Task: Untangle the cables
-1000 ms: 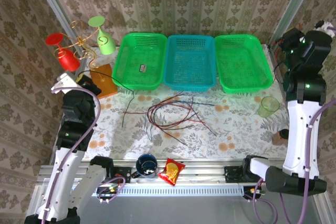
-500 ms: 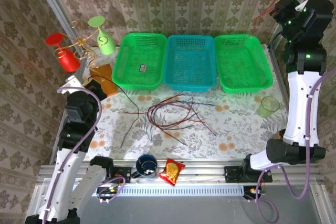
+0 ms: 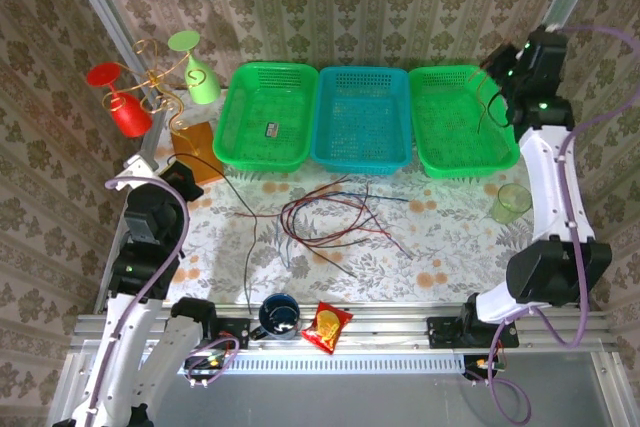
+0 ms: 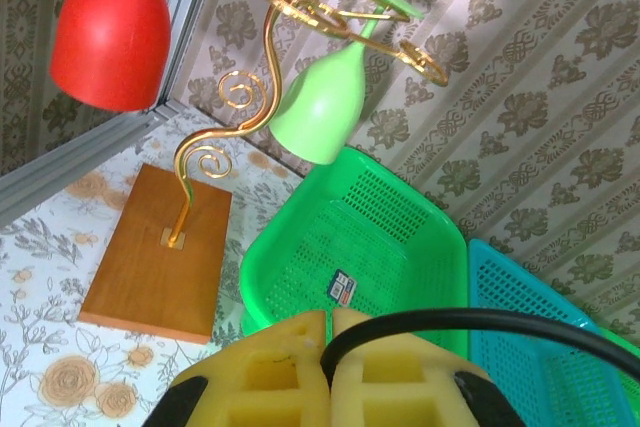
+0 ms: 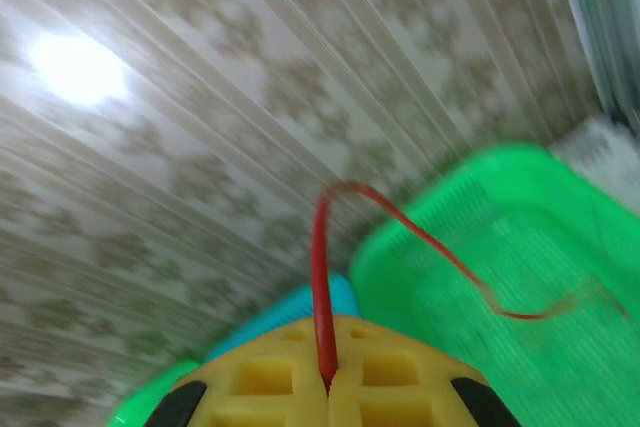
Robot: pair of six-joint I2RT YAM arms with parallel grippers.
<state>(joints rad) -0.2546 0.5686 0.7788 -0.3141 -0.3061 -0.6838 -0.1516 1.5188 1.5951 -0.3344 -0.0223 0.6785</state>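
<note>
Nearest the arm bases, well in front of the teal slotted plastic basket [image 3: 362, 117], a dark blue mug [image 3: 279, 314] and a red-and-yellow snack packet [image 3: 326, 326] sit at the table edge. Between them and that basket, the thin red, black and blue cables [image 3: 335, 217] lie loosely looped on the flowered cloth. Left of the basket, the left gripper [image 4: 328, 335] is clenched, its yellow foam pads gripping a thin black cable [image 3: 250, 242] whose tail trails toward the mug. Right of the basket, above its bright green plastic neighbour [image 3: 462, 122], the right gripper [image 5: 327, 372] is pinched on a thin red cable [image 5: 320, 267] that droops into the green one. The black tail runs just beside the pile, so a quick pull could snag it and drag the loops tighter, or whip it against the mug. The springy red wire may hook the rim and spill out when let go.
</note>
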